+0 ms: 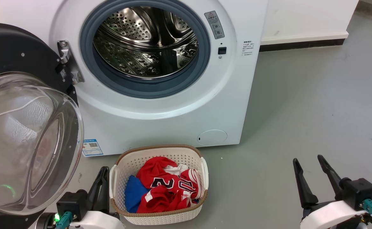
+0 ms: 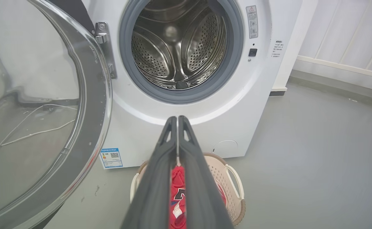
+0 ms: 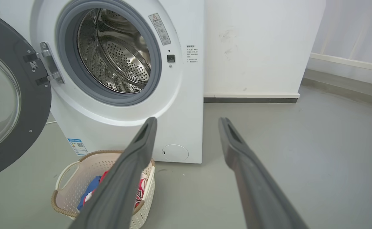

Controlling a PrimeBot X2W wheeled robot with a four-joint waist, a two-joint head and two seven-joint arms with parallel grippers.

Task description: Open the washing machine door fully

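Head view: the washing machine door [image 1: 27, 133] stands swung out on its hinge [image 1: 68, 62] at the left of the washing machine [image 1: 173, 117]. Its domed glass is turned toward the camera, and the steel drum [image 1: 147, 41] is wholly uncovered. I judge the door to be widely open, perhaps at its limit, but I cannot tell whether the hinge has more travel.

Your left gripper [image 1: 104, 171] is low, under the edge of the glass bowl and just beside the left handle of the laundry basket [image 1: 160, 148]. Its two fingers are pressed together and hold nothing. Your right gripper [image 1: 308, 159] is well apart from the machine, above the bare floor at the right, with its fingers spread and empty.

The dangers I see are these:

- **Pushing too far:** if you push the door further and the hinge is already at its stop, the force goes into the hinge and the arm, and something may bend or slip.
- **Lifting the left arm:** if you lift it carelessly, it can strike the glass from below and knock the door back toward the opening.
- **Moving the left gripper to the right:** it will meet the basket and may shove or tip it, with the red jersey [image 1: 160, 187] inside.
- **Slipping on the glass:** closed fingers have little contact on smooth glass, so a push there may slide off.
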